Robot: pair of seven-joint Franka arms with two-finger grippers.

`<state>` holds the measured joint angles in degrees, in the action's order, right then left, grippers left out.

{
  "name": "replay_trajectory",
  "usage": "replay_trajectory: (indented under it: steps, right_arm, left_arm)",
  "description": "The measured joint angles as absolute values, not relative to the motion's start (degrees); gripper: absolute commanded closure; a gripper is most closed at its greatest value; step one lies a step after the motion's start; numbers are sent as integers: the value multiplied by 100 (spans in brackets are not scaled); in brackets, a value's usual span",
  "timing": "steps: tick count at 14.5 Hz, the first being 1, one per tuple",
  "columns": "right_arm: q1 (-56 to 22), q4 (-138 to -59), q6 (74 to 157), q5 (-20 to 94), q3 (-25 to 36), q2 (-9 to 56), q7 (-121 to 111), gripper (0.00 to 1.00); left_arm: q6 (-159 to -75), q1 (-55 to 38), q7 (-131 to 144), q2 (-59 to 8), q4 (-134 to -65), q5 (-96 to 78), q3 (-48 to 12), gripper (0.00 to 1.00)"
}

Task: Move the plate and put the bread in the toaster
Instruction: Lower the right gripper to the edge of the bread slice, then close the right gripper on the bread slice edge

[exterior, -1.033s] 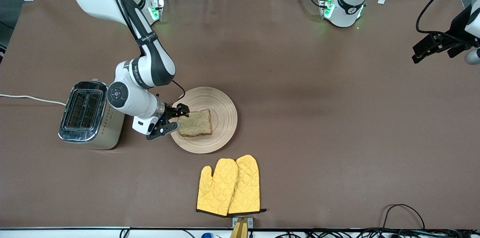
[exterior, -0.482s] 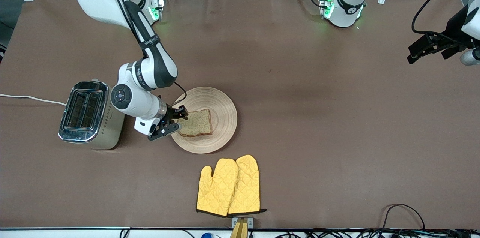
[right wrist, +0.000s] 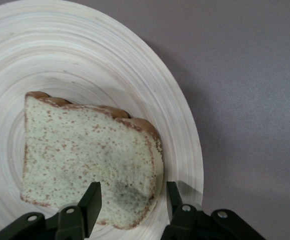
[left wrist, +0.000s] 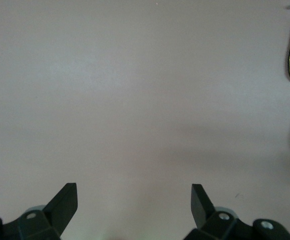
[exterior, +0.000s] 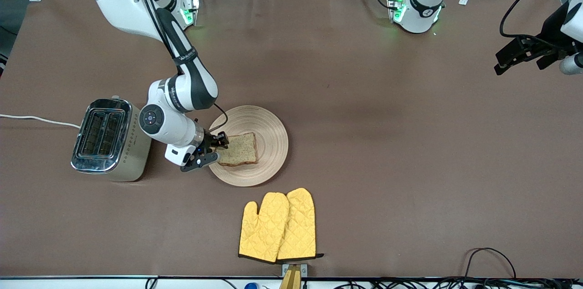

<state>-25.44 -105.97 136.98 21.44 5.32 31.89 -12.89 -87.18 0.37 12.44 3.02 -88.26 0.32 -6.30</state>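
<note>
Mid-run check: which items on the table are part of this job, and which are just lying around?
Part of the job:
- plate, holding the bread
- bread, its edge between the open right gripper fingers
- toaster, beside the plate, slots empty

Lying about:
- yellow oven mitts, nearer the camera than the plate
- left gripper waits, open, over bare table

We take the plate [exterior: 255, 145] as landmark on the tabletop [exterior: 387, 143]. On it lies the bread [exterior: 237, 149], toward the rim that faces the right arm's end. Beside the plate, toward that same end, stands the toaster [exterior: 109, 141]. Nearer the front camera than the plate lie the oven mitts [exterior: 278, 225]. We find the right pincer [exterior: 210, 149] at the plate's toaster-side rim, its fingers either side of the bread's edge. The left pincer [exterior: 503, 67] hangs well apart from the plate, over the left arm's end, waiting.
</note>
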Motion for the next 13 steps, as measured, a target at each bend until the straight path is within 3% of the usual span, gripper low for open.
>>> replay_trajectory:
  steps: [2, 10, 13]
  right_arm:
    - [-2550, -10596, 13703, 2144, 530, 3199, -1287, 40]
    - [-2618, -10593, 13720, 2144, 518, 3199, -1174, 56]
    - [-2673, -10594, 13745, 2102, 518, 3201, -1173, 57]
  left_arm:
    - [-8725, 38, 1245, 294, -8828, 32, -630, 0]
    - [-8754, 54, 1250, 282, -8831, 32, -628, 0]
    - [-8776, 54, 1250, 273, -8834, 32, -628, 0]
